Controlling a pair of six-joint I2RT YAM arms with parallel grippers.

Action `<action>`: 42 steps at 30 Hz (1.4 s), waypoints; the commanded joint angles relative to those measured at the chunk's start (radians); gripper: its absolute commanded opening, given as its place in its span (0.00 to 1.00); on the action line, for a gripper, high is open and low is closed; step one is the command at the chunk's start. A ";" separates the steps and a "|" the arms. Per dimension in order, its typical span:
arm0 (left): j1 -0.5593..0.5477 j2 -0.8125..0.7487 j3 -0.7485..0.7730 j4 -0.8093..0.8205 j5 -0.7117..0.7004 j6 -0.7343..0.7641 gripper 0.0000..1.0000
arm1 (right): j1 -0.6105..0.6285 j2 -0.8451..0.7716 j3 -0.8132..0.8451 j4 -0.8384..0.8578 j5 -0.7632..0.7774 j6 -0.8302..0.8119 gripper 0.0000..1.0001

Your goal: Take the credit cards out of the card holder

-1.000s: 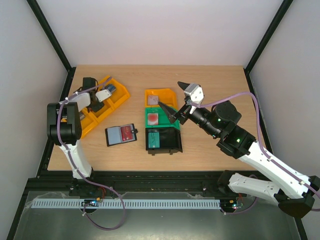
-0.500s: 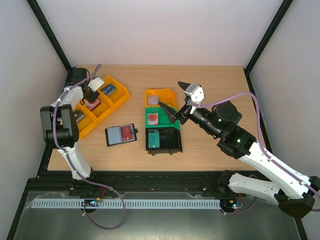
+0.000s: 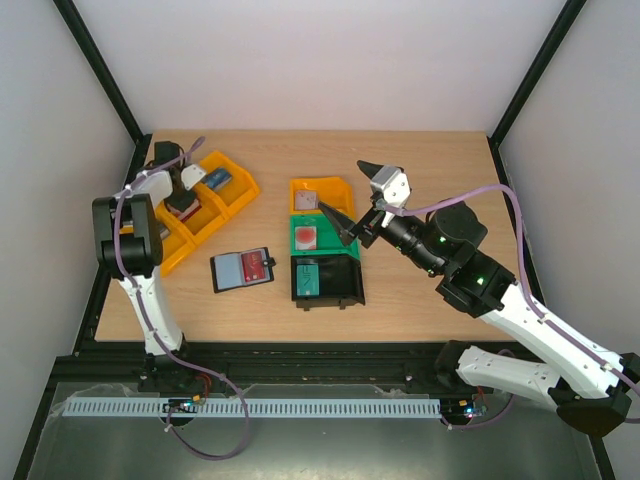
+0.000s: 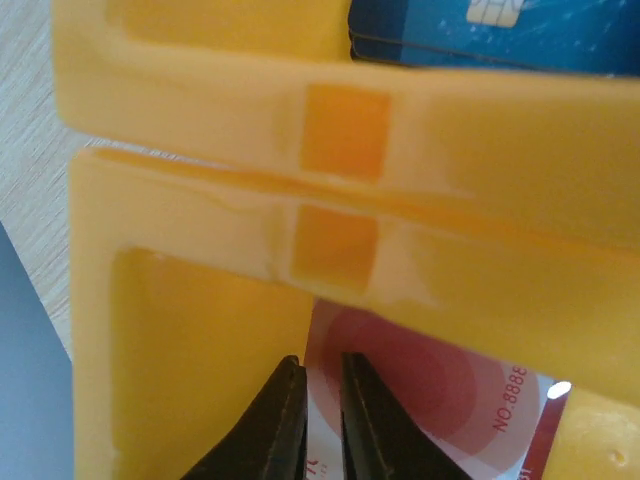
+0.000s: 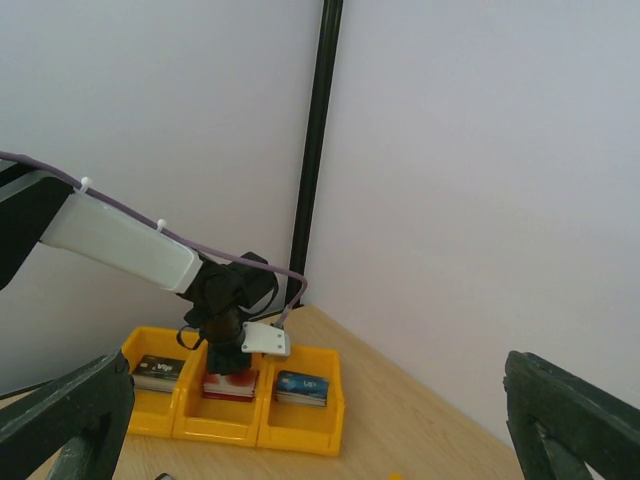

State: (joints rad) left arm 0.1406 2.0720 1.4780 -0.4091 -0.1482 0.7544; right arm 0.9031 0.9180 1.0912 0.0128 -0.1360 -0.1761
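Jaws on the left gripper (image 4: 318,375) stand a thin slit apart, tips down in the middle compartment of the yellow tray (image 4: 190,340) and right over a red credit card (image 4: 430,395); whether they pinch its edge I cannot tell. Meanwhile the right gripper (image 3: 352,196) hangs spread wide above the table (image 3: 430,170), holding nothing. My reading is that a card is being let go here, so the good way is to part the jaws only a little (the compartment walls are close), then lift straight up so the card is not dragged along. The left wrist view gives the slit, the number printed on the card and a blue chip card (image 4: 480,30) next door, but not the card holder (image 3: 232,272). Only the top view shows it, lying open between the tray and the black bin (image 3: 345,288), well apart from both grippers, with another red card (image 3: 256,266) in it, not yet taken out. The right wrist view adds all three tray compartments, each holding cards.
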 commanded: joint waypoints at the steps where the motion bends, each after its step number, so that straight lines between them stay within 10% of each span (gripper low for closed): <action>1: -0.002 0.036 -0.023 -0.065 0.017 0.021 0.18 | -0.004 -0.008 0.028 -0.010 -0.004 -0.011 0.99; 12: -0.004 -0.075 -0.185 -0.216 0.302 0.179 0.26 | -0.003 -0.004 0.028 -0.001 -0.013 -0.020 0.99; 28: 0.016 -0.167 0.089 -0.297 0.449 0.087 0.43 | -0.004 -0.008 0.026 -0.008 -0.007 -0.013 0.99; 36: 0.000 -0.382 0.032 -0.335 0.663 -0.219 0.70 | -0.003 0.103 0.020 0.006 -0.032 0.080 0.99; 42: -0.004 -0.665 -0.250 -0.253 0.704 -0.655 0.72 | -0.001 0.324 0.048 0.042 -0.142 0.307 0.97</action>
State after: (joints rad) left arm 0.1421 1.5585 1.3991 -0.6804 0.4824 0.4465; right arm 0.9031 1.1221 1.1023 0.0235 -0.1947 -0.0456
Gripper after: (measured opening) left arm 0.713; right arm 0.995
